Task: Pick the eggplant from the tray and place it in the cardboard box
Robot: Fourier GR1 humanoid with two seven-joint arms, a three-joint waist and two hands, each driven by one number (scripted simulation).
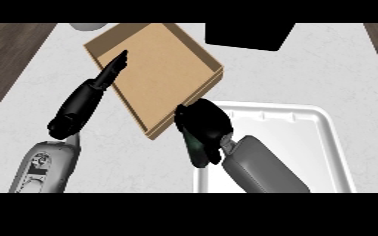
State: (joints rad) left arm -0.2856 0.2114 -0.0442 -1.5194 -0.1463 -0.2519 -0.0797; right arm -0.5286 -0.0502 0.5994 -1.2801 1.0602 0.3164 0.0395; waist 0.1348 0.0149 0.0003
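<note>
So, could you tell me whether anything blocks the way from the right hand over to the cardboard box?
Nothing visible does. The right hand is curled at the left end of the white tray, just beside the cardboard box, whose inside shows bare. The left hand lies along the box's far left side, out of the way. The eggplant is partly visible in the right hand's grip.

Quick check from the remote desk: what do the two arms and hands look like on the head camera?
Both forearms are grey, smooth and rounded, entering from the lower edge. The left forearm shows a darker inset panel with small markings, too small to read. The left hand is black and slender, ending in tapered fingers. The right forearm is plain grey; the right hand is black and bulkier-looking. No cables show.
</note>
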